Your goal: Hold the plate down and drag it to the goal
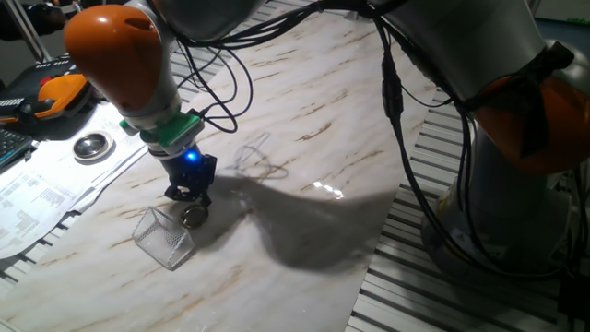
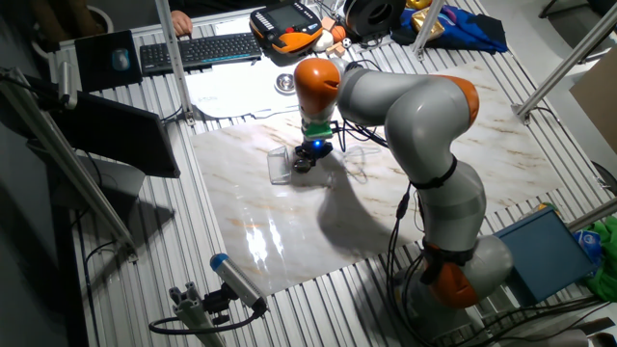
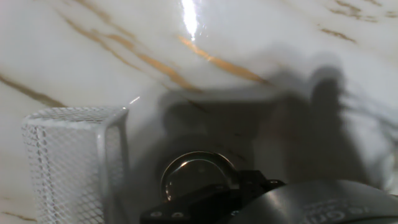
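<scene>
The plate (image 1: 194, 218) is a small shiny silver disc lying flat on the marble table, right next to the open side of the goal (image 1: 164, 238), a small wire mesh box. My gripper (image 1: 189, 196) is directly above the plate, fingers together, tips down on it. In the hand view the plate (image 3: 198, 173) lies just right of the goal (image 3: 74, 162), partly hidden by my dark fingertips (image 3: 205, 202). In the other fixed view my gripper (image 2: 307, 164) stands beside the goal (image 2: 281, 166); the plate is hidden there.
A larger round silver dish (image 1: 92, 146) lies on papers at the left beyond the marble sheet. An orange pendant (image 1: 55, 92) and a keyboard (image 2: 198, 50) lie further back. Cables (image 1: 221, 83) hang above the table. Slatted metal surrounds the marble.
</scene>
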